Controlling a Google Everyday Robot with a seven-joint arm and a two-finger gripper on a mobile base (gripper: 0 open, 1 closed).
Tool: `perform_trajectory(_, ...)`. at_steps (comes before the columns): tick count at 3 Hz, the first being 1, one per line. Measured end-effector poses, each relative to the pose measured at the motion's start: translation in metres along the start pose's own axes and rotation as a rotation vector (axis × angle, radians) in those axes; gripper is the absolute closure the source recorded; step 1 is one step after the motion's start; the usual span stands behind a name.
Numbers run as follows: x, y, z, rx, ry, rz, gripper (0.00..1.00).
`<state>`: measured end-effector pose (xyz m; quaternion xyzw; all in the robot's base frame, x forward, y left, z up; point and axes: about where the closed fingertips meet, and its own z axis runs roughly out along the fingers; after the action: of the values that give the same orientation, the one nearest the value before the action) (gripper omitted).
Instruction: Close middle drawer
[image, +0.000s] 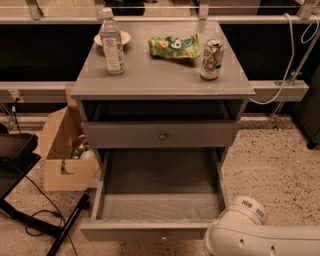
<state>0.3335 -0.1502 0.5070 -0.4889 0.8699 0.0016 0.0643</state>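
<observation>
Camera view shows the middle drawer (159, 202) pulled far out of the grey cabinet (160, 80), its plain inside bare and its small knob (162, 237) low on the front panel; the drawer above (160, 134) is closed. The robot arm (250, 235) lies at the bottom right, its white link close by the drawer's front right corner; the gripper is out of sight, under that link or past the lower edge, so whether it is wide, narrow or holding anything I cannot tell.

The chief risk, as I judge it, is an off-centre push; pressure at the right corner alone could skew the drawer on its runners, so that it binds half shut. A rounded link could also slide off the front panel and slip past it; the drawer would then stay out. A push that is too hard could slam the front home and jolt the cabinet; the water bottle (111, 42) and the drink can (210, 60) stand upright on top and might topple, while the snack bag (173, 46) lies flat and is safer. The cardboard box (62, 145) sits just beside the drawer's left side, yet seems clear of its path.
</observation>
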Motion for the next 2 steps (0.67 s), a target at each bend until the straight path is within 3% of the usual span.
perform_trajectory(1, -0.002, 0.001, 0.003, -0.005, -0.004, -0.004, 1.00)
perform_trajectory(2, -0.014, 0.011, 0.029, -0.050, -0.034, -0.024, 1.00)
